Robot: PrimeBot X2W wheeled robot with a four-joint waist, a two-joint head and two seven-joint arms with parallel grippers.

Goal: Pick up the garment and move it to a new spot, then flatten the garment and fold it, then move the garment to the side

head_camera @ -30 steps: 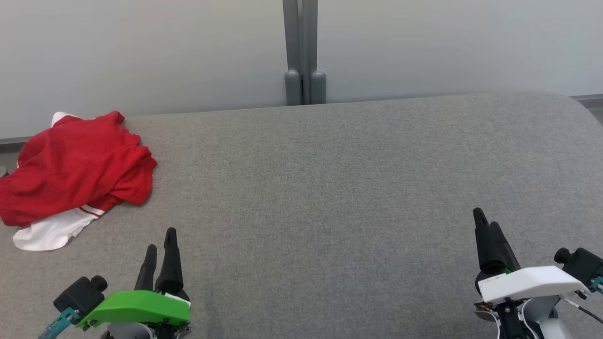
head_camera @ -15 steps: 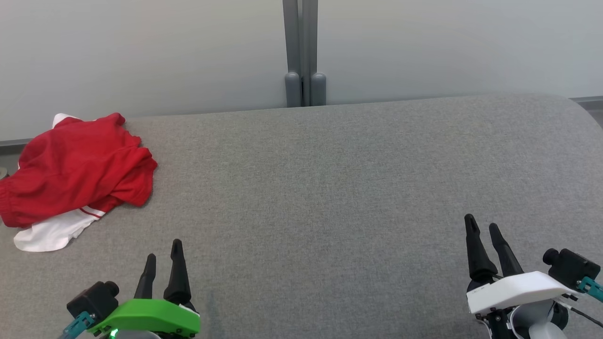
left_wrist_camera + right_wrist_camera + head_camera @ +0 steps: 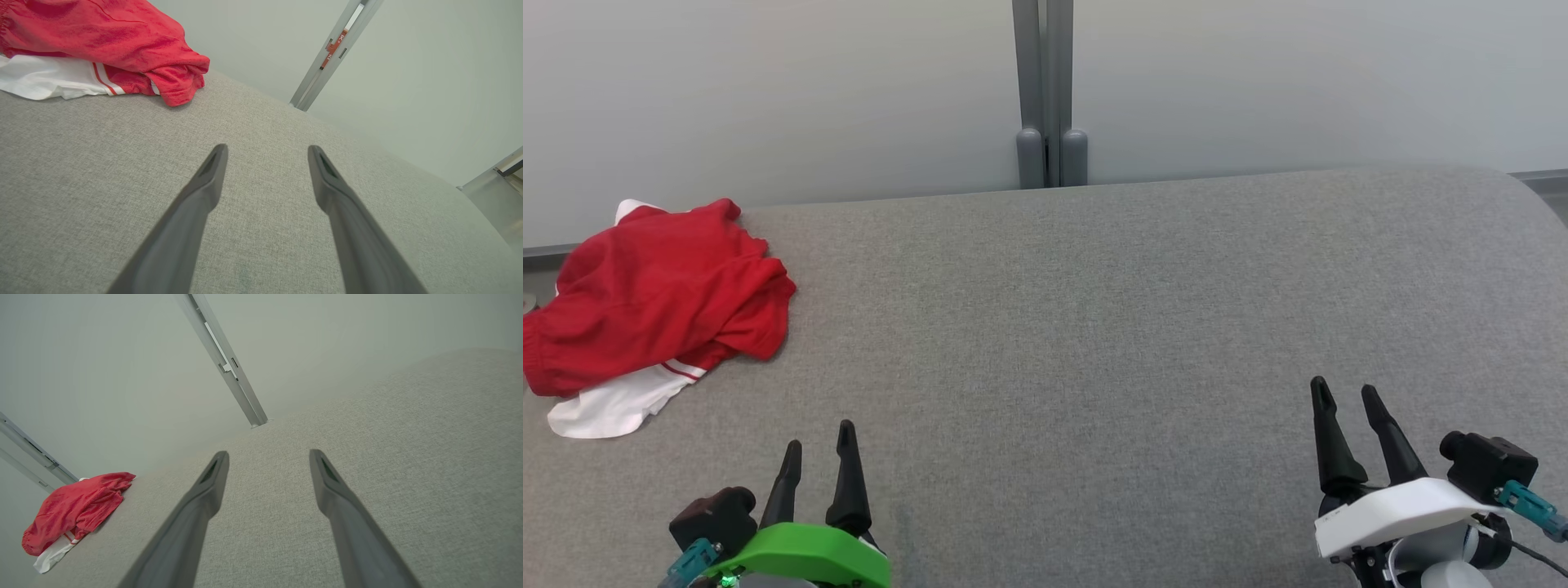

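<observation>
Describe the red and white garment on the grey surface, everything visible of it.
The garment is a crumpled heap of red fabric, with a white part poking out beneath, trimmed with thin red and white stripes. A gathered, elastic-looking hem shows at one end. It lies unfolded at the far left of the grey fabric surface, resting on it; the open left gripper is well apart from it.

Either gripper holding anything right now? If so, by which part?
Nothing held. Left gripper and right gripper are open and empty; garment lies apart from both.
</observation>
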